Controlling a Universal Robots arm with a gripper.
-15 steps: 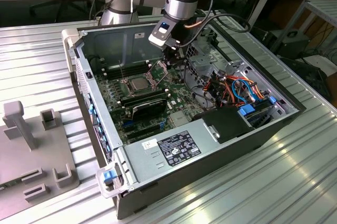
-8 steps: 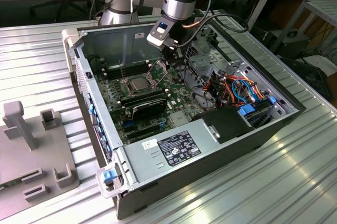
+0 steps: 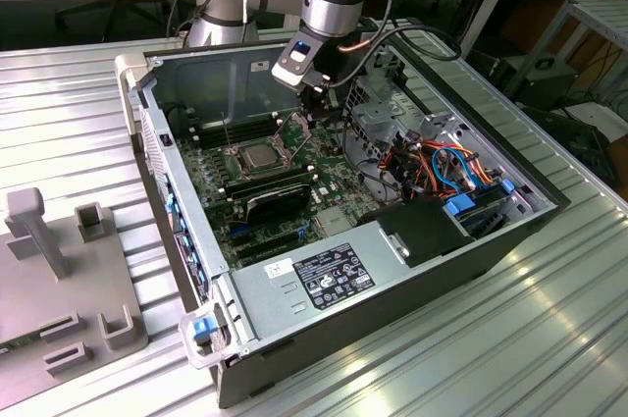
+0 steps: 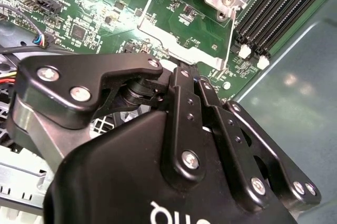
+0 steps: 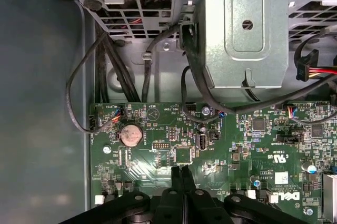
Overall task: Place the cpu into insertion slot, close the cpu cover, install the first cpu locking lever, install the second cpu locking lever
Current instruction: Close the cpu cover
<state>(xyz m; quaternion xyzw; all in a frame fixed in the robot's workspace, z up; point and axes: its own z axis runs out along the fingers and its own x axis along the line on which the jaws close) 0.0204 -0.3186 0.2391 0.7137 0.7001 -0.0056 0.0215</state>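
The cpu (image 3: pixel 257 155), a dull silver square, lies in the insertion slot (image 3: pixel 238 171) on the green board inside the open computer case. Beside it the cpu cover (image 3: pixel 293 130) stands tilted up and open; in the second wrist view this silver frame (image 4: pixel 181 38) lies just beyond the black finger links. One thin locking lever (image 3: pixel 228 134) sticks up near the slot, and two wire levers (image 4: pixel 149 3) (image 4: pixel 230 29) flank the cover. My gripper (image 3: pixel 319 111) hangs low just behind the raised cover. Its fingertips (image 5: pixel 181 171) are pressed together, shut, with nothing between them.
Long black memory slots (image 4: pixel 274 8) run beside the socket. A metal drive cage (image 5: pixel 247 29) with black cables stands close to the right of the gripper. Coloured cables (image 3: pixel 442 157) and a power supply (image 3: pixel 334 275) fill the case's near side. A grey fixture (image 3: pixel 59 270) sits at the exterior view's left.
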